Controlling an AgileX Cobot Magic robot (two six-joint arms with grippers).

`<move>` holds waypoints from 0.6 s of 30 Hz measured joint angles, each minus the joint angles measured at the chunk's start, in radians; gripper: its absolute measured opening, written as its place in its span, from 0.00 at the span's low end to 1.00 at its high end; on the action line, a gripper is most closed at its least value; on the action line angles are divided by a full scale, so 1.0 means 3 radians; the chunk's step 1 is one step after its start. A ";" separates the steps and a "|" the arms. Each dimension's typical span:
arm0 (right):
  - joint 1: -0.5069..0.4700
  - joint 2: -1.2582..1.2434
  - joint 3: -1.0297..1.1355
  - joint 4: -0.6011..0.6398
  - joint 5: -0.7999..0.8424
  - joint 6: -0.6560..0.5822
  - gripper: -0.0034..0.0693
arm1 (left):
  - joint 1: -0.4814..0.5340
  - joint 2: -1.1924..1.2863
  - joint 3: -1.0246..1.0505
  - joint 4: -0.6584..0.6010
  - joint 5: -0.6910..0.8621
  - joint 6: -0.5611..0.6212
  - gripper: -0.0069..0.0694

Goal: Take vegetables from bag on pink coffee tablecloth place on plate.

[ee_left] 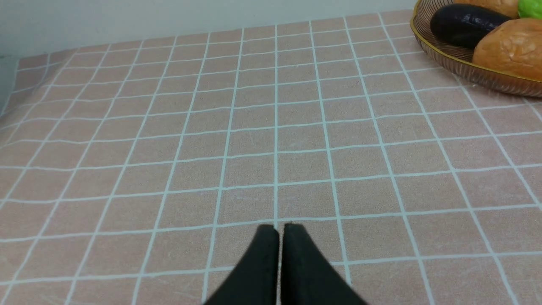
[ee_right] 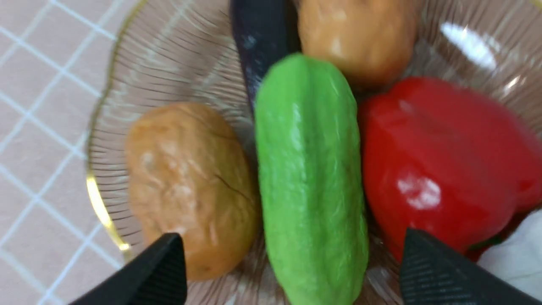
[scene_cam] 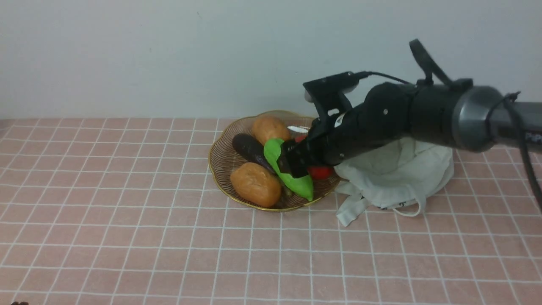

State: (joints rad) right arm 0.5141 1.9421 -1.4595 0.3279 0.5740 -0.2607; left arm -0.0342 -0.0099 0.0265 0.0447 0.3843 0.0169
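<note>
- Looking down from the right wrist, you see the green vegetable [ee_right: 309, 190] lying in the plate [ee_right: 127, 63]. It sits between a brown bun [ee_right: 186, 186] and the red pepper [ee_right: 436, 161].
- The plate is near the far edge of the pink tablecloth [scene_cam: 127, 212], a bit right of the middle. The bag [scene_cam: 398, 178] touches the plate's right side.
- Your right claw [ee_right: 292, 241] is wide open, with one finger on each side of the green vegetable. It holds nothing.
- Your left claw [ee_left: 279, 228] is pressed closed with nothing in it. It is over bare cloth, well apart from the plate.
- The green vegetable looks light and stiff to me. Its skin is smooth and shiny, so it may slip. If you pick it up, hold the fat middle, not the pointy tip.
- In the front view the arm covers the fingers, so you cannot tell there how open they are. Only the right wrist view shows the gap.
- Only the front view shows most of the bag. The left wrist view shows the eggplant [ee_left: 465, 23], the brown buns, a bit of the green vegetable and the plate's rim.
</note>
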 joint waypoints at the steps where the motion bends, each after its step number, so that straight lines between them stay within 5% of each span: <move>1: 0.0000 -0.0050 -0.0063 -0.0039 0.0150 0.0000 0.90 | 0.0000 0.0000 0.0000 0.0000 0.0000 0.0000 0.09; 8: 0.0000 -0.0499 -0.0808 -0.0323 0.1289 0.0080 0.74 | 0.0000 0.0000 0.0000 0.0000 0.0000 0.0000 0.09; 11: 0.0000 -0.0764 -0.1335 -0.0485 0.2025 0.0121 0.56 | 0.0000 0.0000 0.0000 0.0000 0.0000 0.0000 0.09; 13: 0.0000 -0.0835 -0.1470 -0.0531 0.2144 0.0139 0.51 | 0.0000 0.0000 0.0000 0.0000 0.0000 0.0000 0.09; 18: 0.0000 -0.1319 -0.1821 -0.0934 0.2293 0.0222 0.18 | 0.0000 0.0000 0.0000 0.0000 0.0000 0.0000 0.09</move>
State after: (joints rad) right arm 0.5141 1.5465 -2.0059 0.0475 1.2619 -0.1940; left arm -0.0342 -0.0099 0.0265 0.0447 0.3843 0.0169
